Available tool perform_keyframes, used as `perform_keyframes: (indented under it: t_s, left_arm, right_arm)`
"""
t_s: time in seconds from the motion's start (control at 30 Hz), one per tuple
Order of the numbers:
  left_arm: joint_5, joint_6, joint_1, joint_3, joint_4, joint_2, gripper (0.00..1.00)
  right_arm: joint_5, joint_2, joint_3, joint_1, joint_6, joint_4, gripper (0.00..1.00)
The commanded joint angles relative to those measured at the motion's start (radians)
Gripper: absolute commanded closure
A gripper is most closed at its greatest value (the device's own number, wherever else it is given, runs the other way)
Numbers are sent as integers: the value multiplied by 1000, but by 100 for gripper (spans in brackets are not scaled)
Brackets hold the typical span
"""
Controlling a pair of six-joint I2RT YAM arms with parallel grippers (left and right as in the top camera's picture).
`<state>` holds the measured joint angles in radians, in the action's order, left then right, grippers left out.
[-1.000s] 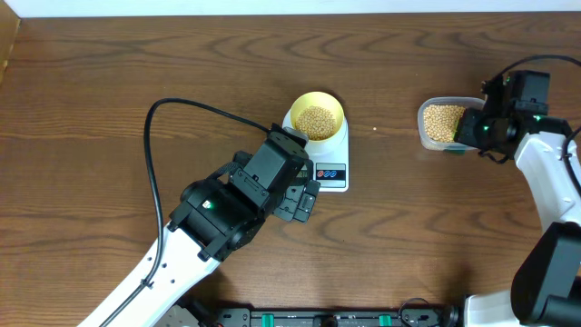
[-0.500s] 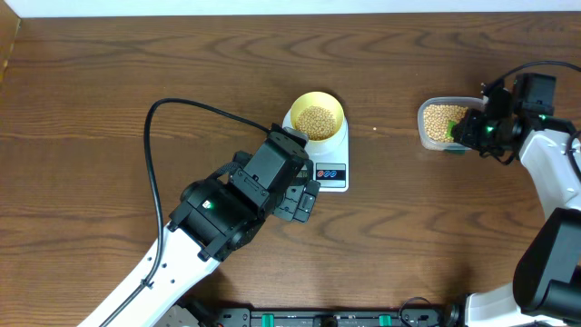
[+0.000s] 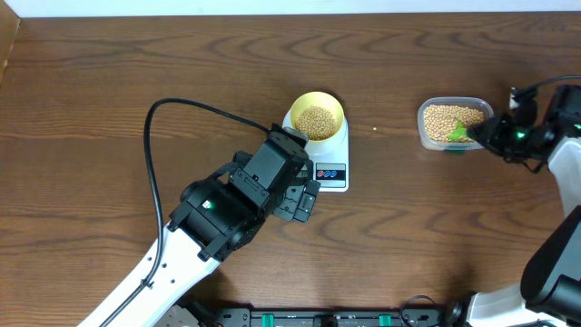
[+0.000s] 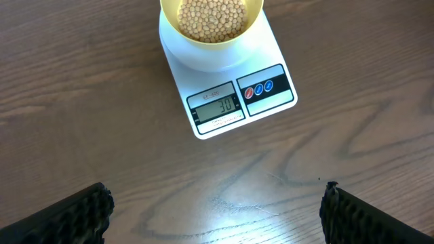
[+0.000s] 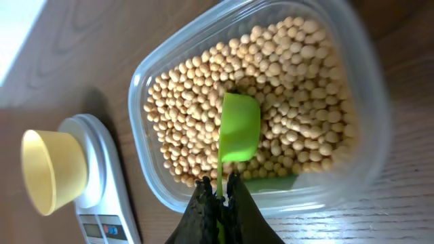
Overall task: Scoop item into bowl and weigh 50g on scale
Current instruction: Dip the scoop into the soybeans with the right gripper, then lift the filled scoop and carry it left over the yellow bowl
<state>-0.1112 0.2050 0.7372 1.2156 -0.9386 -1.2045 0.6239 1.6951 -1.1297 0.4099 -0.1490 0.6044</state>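
The pale yellow bowl [image 3: 316, 116] holds beige beans [image 4: 211, 17] and stands on the white scale [image 3: 332, 165]; its display [image 4: 218, 107] reads 30. My left gripper [image 4: 215, 215] is open and empty, high over the table just in front of the scale. My right gripper [image 5: 219, 196] is shut on the handle of a green scoop [image 5: 239, 126], whose cup rests in the beans [image 5: 291, 81] inside the clear tub [image 3: 452, 123] at the right. The bowl [image 5: 53, 169] and scale [image 5: 102, 196] also show in the right wrist view.
The wooden table [image 3: 109, 82] runs to a pale edge along the back. A black cable [image 3: 172, 104] loops from the left arm over the table left of the scale.
My right arm has drawn back to the right, uncovering most of the tub, with the scoop still in the beans. The left arm has not moved.
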Motion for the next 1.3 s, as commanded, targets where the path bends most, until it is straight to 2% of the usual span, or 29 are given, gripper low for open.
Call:
perform_keyframes:
  t_s: [0.0,0.87,1.27]
  left_arm:
    - [-10,-13,-3,11,-3,-2,0]
    - [-10,-13,-3,11,-3,-2,0]
    - [-10,-13,-3,11,-3,-2,0]
  right_arm:
    - [102,7,5,39,17,1,99]
    - [550,7,5,184,5,-45,99]
    - [769,7,5,157,-71,-125,99]
